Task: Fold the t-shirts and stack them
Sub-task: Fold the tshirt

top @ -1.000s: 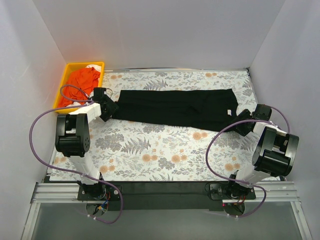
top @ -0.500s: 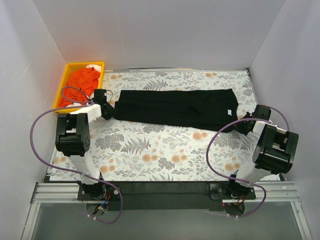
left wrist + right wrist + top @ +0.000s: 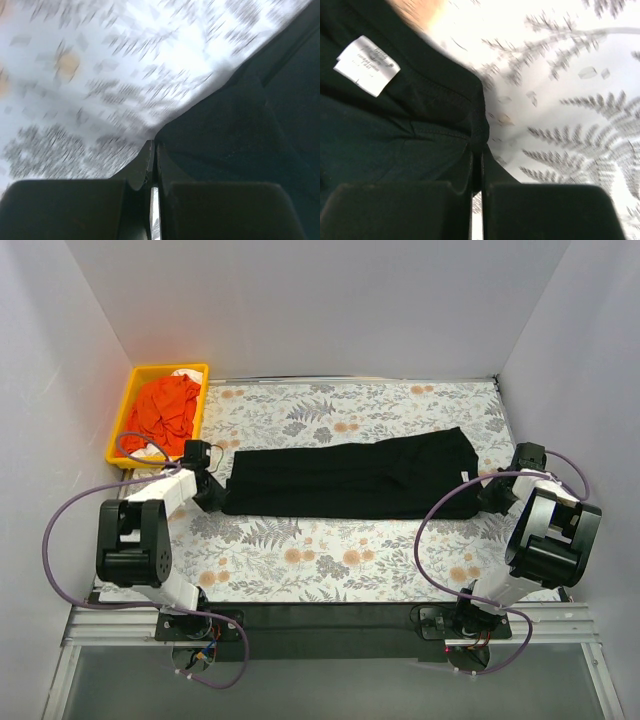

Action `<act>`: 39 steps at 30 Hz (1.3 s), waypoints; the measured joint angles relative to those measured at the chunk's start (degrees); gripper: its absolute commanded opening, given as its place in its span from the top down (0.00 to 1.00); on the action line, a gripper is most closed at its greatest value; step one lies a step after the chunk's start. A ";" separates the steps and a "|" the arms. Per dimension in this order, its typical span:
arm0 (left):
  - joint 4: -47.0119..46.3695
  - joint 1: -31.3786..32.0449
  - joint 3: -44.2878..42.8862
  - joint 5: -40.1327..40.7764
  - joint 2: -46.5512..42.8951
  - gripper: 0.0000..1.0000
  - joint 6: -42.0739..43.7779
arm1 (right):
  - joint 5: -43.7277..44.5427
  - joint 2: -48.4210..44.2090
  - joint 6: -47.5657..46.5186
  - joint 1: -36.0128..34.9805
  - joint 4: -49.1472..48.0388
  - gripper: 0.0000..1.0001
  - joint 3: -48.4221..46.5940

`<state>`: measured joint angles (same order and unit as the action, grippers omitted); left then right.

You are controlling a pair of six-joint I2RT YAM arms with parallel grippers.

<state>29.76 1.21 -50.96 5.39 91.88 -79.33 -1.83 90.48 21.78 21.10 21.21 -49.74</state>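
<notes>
A large black t-shirt, folded into a long strip, lies across the middle of the floral table. My left gripper is shut on its left end; in the left wrist view the jaws pinch the dark cloth at its corner. At the strip's right end my right gripper is shut as well. In the right wrist view the gripper clamps a bunched hem of the shirt, close to the white neck label.
A yellow tray at the back left corner holds crumpled orange cloth. White walls close the table in on the left, right and far sides. Purple cables loop beside both arm bases.
Both grippers have shut on the shirt's ends. The arms have drawn the strip toward the near edge, and its right end now lies higher than its left.
</notes>
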 measured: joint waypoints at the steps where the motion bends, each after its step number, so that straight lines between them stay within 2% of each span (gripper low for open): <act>1: 0.57 -0.02 2.05 -0.11 -2.10 1.00 -0.15 | 0.72 0.00 -0.24 0.00 1.46 0.98 0.00; 2: 0.98 -0.02 3.19 -0.17 -3.26 1.00 -0.24 | 1.16 0.00 -0.42 0.00 2.25 0.94 0.00; 3: 1.09 -0.04 4.55 -0.37 -4.59 1.00 -0.42 | 1.57 0.00 -0.57 0.02 2.86 0.83 0.00; 6: 1.16 -0.17 6.27 -1.33 -6.45 0.87 -0.59 | 2.43 0.00 -0.92 0.00 4.13 0.66 -0.37; 7: 1.25 -0.28 6.29 -1.60 -6.49 0.75 -0.50 | 2.93 0.00 -1.05 0.02 4.57 0.63 -0.46; 10: 1.70 -0.48 6.25 -1.57 -7.06 0.62 0.13 | 4.59 -0.57 -2.08 -0.07 6.08 0.57 -0.94; 12: 2.82 -0.70 6.23 -1.29 -7.98 0.48 0.74 | 5.53 -1.81 -2.51 -0.59 7.19 0.54 -1.20; 20: 6.73 -0.68 2.23 -0.24 -14.51 0.43 2.56 | 5.62 -11.10 -2.75 -6.88 8.76 0.49 -4.70; 25: 6.54 2.58 -0.66 -0.26 -17.18 0.43 2.62 | -0.63 -12.76 -2.01 -13.00 5.88 0.43 -6.21; 31: 4.70 8.17 0.66 -1.66 -17.49 0.40 1.97 | -10.40 -8.26 3.85 -19.54 -3.48 0.39 -4.68; 39: 4.35 9.64 2.29 -2.62 -18.45 0.39 1.03 | -13.81 0.48 12.70 -25.35 -13.09 0.37 -1.92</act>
<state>34.11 10.85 -48.66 2.76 73.43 -78.30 -15.64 90.96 34.48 -4.25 8.12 -51.66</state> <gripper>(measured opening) 0.609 0.630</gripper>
